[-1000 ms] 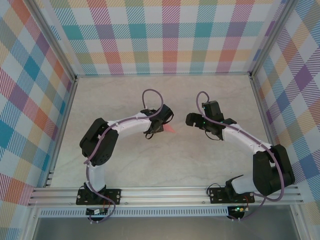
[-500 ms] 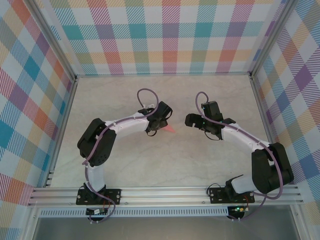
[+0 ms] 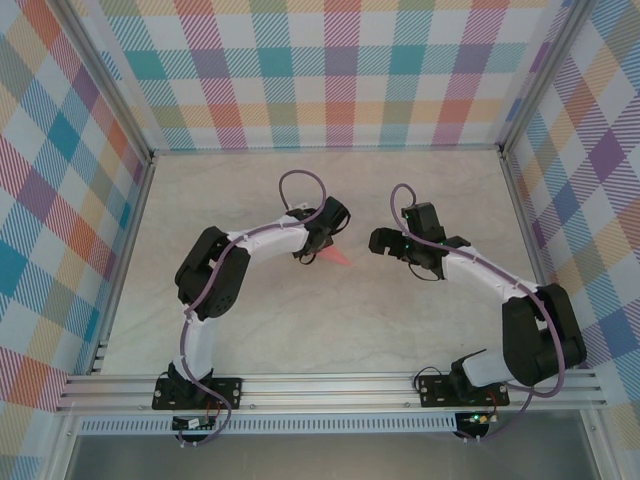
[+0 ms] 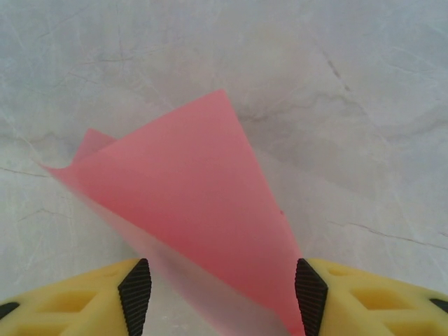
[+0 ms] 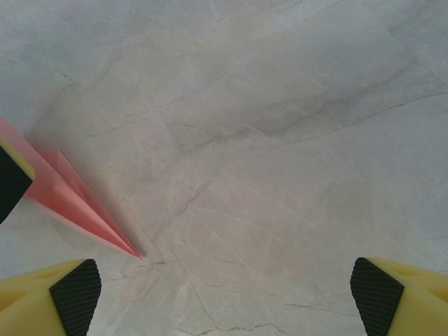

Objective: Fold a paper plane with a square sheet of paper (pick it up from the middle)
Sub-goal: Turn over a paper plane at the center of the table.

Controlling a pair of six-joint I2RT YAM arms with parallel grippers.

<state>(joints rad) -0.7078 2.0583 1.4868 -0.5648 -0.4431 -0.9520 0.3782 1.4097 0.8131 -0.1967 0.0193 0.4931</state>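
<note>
Salmon-pink paper [image 4: 189,203], folded to a pointed wedge, lies on pale marbled table [image 4: 364,91] betw. left claw's [image 4: 222,294] part-spread fingers, not pinched, prob. for creasing. Right claw [image 5: 227,297] spread wide, empty; wedge tip near one finger, ready to assist.

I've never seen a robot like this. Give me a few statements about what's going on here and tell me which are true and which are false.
1. The paper is salmon-pink. True.
2. The right claw is clamped on the paper. False: its jaws stand wide open over the table, with the paper's tip off to one side.
3. The paper lies between the fingers of the left claw. True.
4. The paper is a flat, unfolded square. False: it is folded into a pointed wedge.
</note>
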